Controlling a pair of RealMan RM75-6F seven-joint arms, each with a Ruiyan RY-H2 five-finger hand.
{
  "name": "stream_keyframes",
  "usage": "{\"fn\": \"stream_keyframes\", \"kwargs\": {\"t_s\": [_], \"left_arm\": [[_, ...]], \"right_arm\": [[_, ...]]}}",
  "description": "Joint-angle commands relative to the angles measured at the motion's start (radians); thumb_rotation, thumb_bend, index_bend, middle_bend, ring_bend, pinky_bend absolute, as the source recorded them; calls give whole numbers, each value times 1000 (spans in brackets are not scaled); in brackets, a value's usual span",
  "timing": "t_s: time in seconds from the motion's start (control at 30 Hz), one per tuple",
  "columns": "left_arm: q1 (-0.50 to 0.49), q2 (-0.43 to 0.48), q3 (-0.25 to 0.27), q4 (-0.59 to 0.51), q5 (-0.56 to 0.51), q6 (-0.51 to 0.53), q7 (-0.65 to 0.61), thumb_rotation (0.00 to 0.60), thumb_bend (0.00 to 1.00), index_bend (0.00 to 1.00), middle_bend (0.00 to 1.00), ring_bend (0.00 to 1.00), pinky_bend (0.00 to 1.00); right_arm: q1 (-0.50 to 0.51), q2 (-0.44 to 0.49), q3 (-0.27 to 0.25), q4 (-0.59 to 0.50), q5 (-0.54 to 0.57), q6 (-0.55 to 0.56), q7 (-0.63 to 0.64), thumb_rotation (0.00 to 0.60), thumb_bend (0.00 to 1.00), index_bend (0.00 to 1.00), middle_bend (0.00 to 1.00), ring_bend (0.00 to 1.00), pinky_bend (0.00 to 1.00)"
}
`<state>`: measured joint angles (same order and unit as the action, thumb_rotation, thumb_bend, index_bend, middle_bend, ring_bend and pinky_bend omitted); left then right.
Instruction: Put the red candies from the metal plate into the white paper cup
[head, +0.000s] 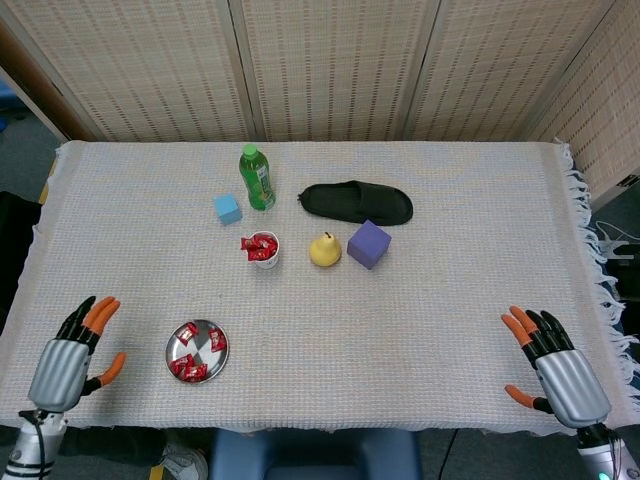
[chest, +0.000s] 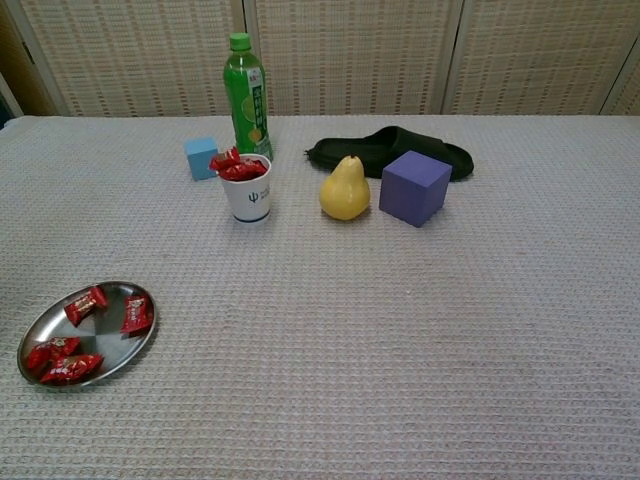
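Shiny metal plate (chest: 140, 345); matt woven tablecloth (chest: 400, 330); cup (chest: 249, 197) probably paper.

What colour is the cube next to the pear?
Purple; the cube sits right of the yellow pear, clearest in the chest view.

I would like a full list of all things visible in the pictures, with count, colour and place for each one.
metal plate: 1, silver, near left part of the table
red candies: several on the plate, several more in the cup, red
white paper cup: 1, white, in front of the bottle
bottle: 1, green, upright at the back
small cube: 1, light blue, left of the bottle
pear: 1, yellow, right of the cup
large cube: 1, purple, right of the pear
shoe: 1, black, behind the pear
tablecloth: 1, pale woven, covering the table
left hand: grey, orange fingertips, near left edge, empty
right hand: same colours, near right edge, empty
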<state>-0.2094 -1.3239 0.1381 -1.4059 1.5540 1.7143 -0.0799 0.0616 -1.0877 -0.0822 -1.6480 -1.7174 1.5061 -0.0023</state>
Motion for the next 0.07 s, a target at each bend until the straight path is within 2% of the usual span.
{"fn": "stream_keyframes", "kwargs": {"t_s": [0.03, 0.07], "left_arm": [[78, 4, 29, 110, 15, 9, -83, 600, 374, 22, 7, 0, 142], [82, 6, 24, 104, 24, 16, -52, 600, 375, 16, 3, 0, 141]], "right_arm": [[-11, -1, -5, 0, -14, 19, -11, 600, 50, 0, 0, 0, 0], [-15, 2, -9, 0, -24, 27, -8, 600, 50, 0, 0, 0, 0]]}}
